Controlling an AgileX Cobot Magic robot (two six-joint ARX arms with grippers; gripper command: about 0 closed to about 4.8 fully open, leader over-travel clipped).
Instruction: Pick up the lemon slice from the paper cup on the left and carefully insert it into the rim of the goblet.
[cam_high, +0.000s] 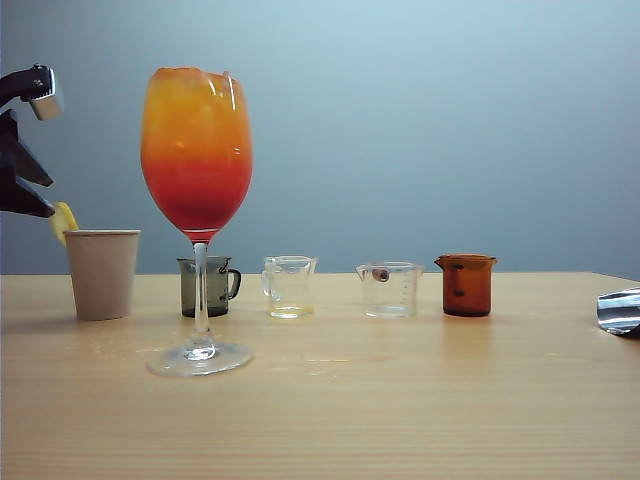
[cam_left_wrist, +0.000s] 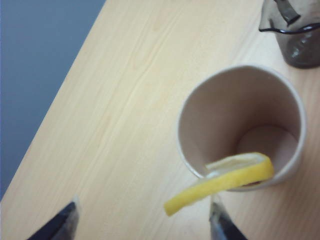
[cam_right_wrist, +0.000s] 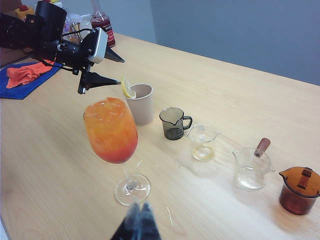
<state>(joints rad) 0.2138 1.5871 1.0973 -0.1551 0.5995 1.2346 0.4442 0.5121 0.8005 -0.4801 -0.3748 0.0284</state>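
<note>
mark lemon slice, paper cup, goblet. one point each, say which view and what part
lemon slice (cam_left_wrist: 225, 182): left wrist view, on the rind edge, perched on the cup rim.
paper cup (cam_high: 102, 275): exterior view, middle of the outer wall.
goblet (cam_right_wrist: 111, 131): right wrist view, on the bowl, over the orange drink.

Left gripper (cam_right_wrist: 110, 67) hangs up high at the left with its jaws spread wide, empty. Right gripper (cam_right_wrist: 137, 225) sits low, jaws look pinched together.
</note>
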